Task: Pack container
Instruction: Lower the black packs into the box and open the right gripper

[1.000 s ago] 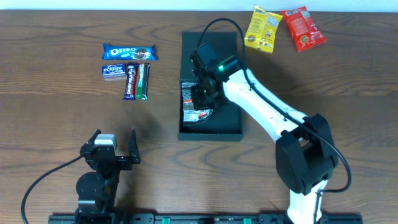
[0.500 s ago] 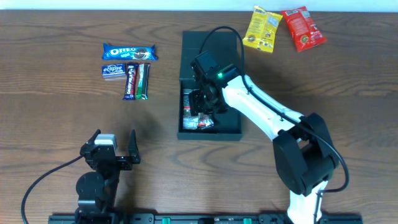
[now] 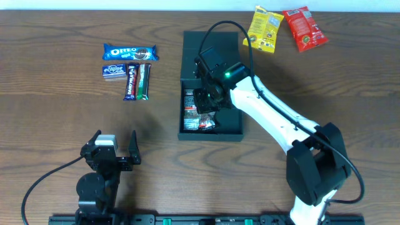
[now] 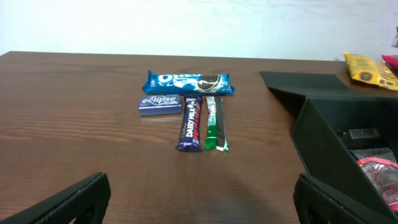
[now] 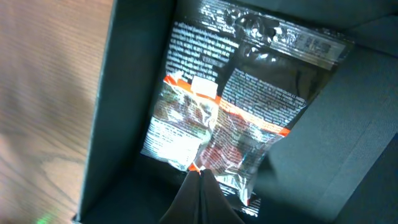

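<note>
The container (image 3: 230, 120) is a dark matte box, open, with its flap lid lying flat behind it. It also shows in the left wrist view (image 4: 323, 124) and the right wrist view (image 5: 348, 155). A silver, black and red snack packet (image 3: 197, 117) lies in its left half and shows in the right wrist view (image 5: 230, 106). My right gripper (image 3: 205, 103) reaches down into the box, and its fingertips (image 5: 200, 174) are shut on nothing, above the packet. My left gripper (image 3: 114, 145) is open and empty near the front left, above bare table (image 4: 199, 199).
At the back left lie an Oreo pack (image 3: 130, 52), a blue Eclipse box (image 3: 114, 70), a Dairy Milk bar (image 3: 132, 81) and a green bar (image 3: 144, 81). A yellow packet (image 3: 264, 29) and a red packet (image 3: 304, 29) lie at the back right.
My right gripper has stayed about as deep in the container and the packet now sits lower, nearer the box's front. The right arm's elbow swung right. The left arm has not moved.
</note>
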{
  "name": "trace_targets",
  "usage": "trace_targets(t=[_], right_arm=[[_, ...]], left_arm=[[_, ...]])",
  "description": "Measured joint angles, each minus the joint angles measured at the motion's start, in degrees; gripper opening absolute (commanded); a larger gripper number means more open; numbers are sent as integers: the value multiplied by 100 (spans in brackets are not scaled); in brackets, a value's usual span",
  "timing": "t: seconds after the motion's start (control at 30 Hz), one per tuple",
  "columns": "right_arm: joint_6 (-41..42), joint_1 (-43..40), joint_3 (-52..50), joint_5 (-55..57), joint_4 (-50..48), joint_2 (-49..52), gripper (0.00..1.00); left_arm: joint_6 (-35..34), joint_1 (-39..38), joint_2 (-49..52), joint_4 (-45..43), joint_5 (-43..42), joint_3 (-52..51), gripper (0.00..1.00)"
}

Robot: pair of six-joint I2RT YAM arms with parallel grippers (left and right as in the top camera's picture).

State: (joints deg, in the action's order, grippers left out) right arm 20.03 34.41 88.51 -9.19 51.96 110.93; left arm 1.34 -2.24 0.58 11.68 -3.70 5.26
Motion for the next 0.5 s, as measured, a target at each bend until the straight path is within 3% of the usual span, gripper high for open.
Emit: trace_targets(t=[0.5], right_arm=[[-435, 7, -378, 20, 4, 763, 1]], left_arm=[[0, 0, 0, 0, 0, 0, 95]])
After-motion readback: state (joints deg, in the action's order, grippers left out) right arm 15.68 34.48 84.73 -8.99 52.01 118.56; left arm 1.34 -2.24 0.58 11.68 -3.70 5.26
